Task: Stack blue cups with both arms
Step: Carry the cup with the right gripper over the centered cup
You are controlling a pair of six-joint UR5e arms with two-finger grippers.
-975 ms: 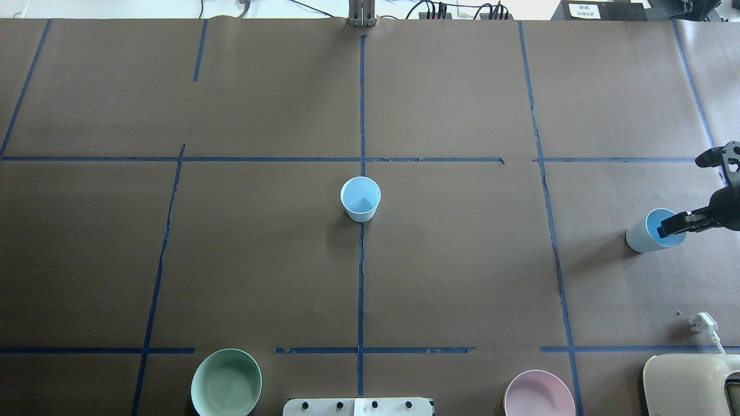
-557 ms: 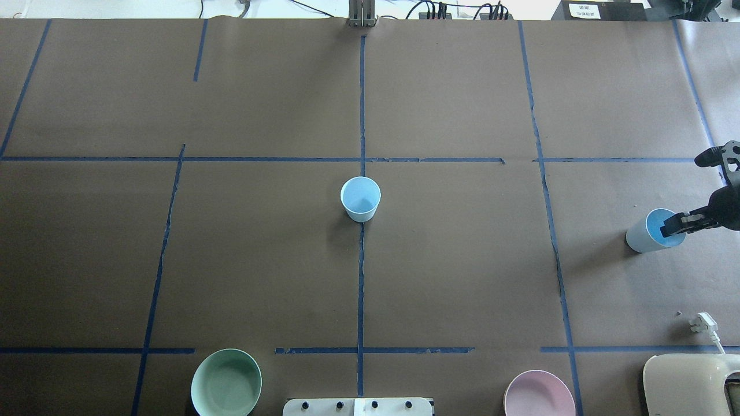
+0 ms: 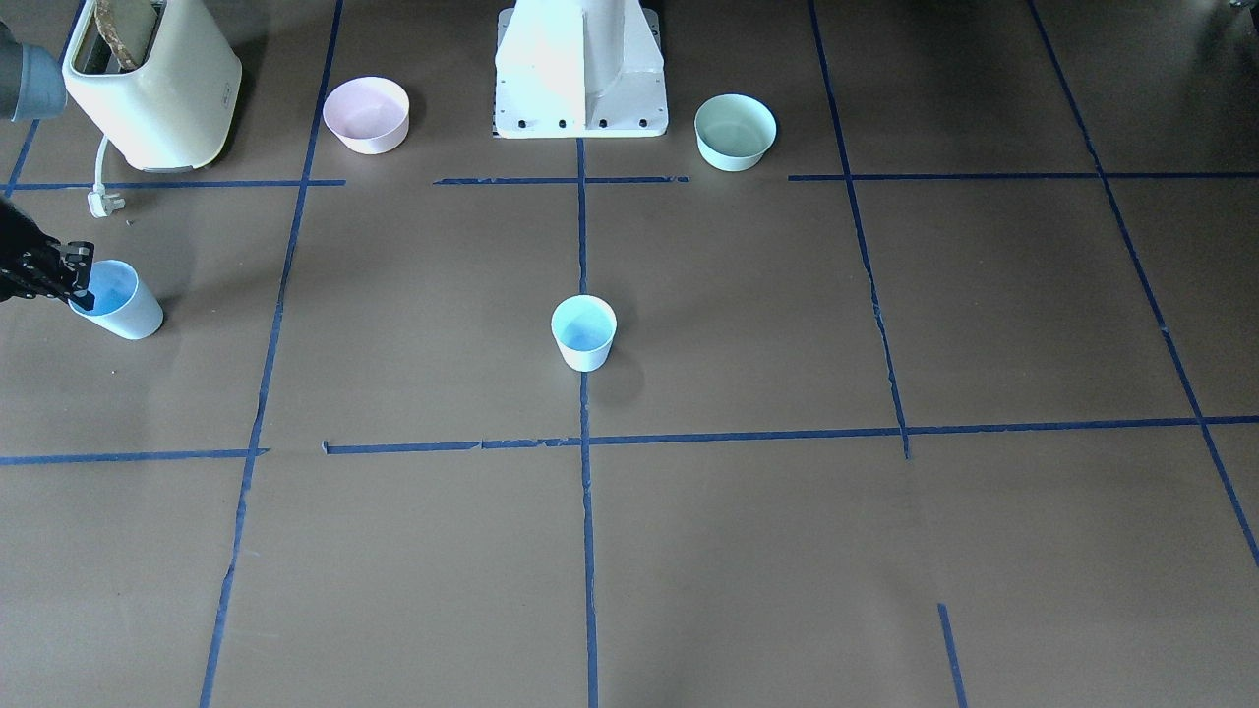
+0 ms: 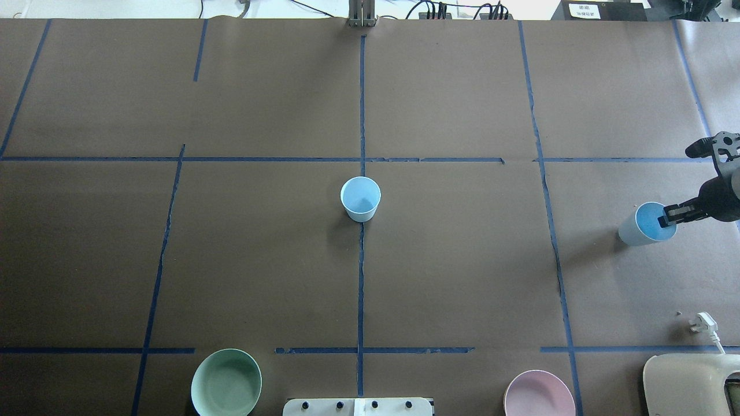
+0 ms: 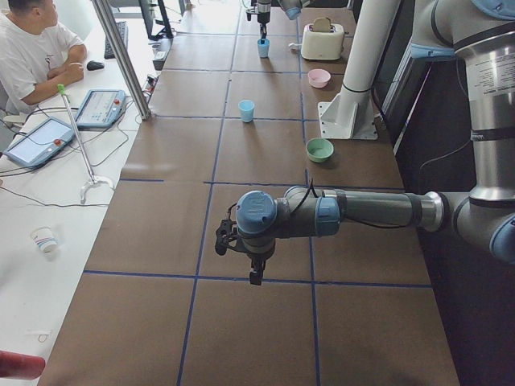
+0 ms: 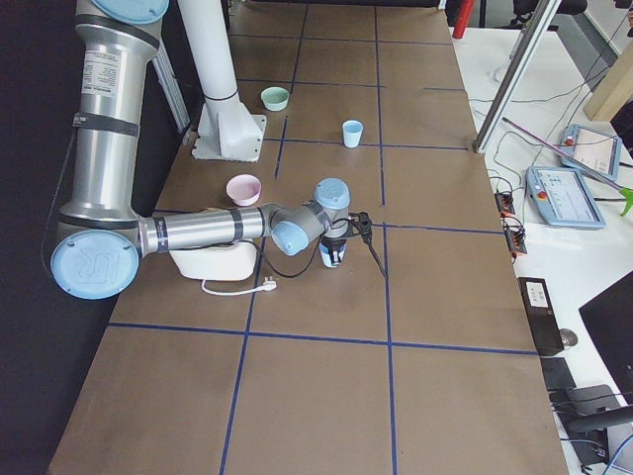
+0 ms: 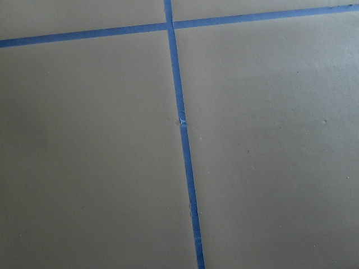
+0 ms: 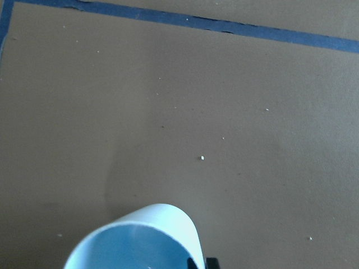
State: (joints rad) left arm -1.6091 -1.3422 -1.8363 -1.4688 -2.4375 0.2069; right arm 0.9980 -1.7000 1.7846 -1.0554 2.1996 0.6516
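Observation:
One pale blue cup (image 4: pixel 360 199) stands upright at the table's centre, also in the front view (image 3: pixel 583 332). The second blue cup (image 4: pixel 639 228) is at the far right edge, upright. My right gripper (image 4: pixel 669 218) is shut on its rim, one finger inside the cup, as the front view (image 3: pixel 79 275) also shows. The cup's rim fills the bottom of the right wrist view (image 8: pixel 134 241). My left gripper (image 5: pixel 256 276) shows only in the exterior left view, over bare table far from both cups. I cannot tell whether it is open or shut.
A mint-green bowl (image 4: pixel 226 382) and a pink bowl (image 4: pixel 539 394) sit at the near edge beside the white pedestal (image 3: pixel 580 69). A cream toaster (image 4: pixel 688 381) with a white plug (image 4: pixel 704 322) is near the right arm. An operator (image 5: pixel 32 48) sits across the table.
My right gripper has moved a little up and to the left in the overhead view, taking the right-hand cup with it. The centre cup has not moved.

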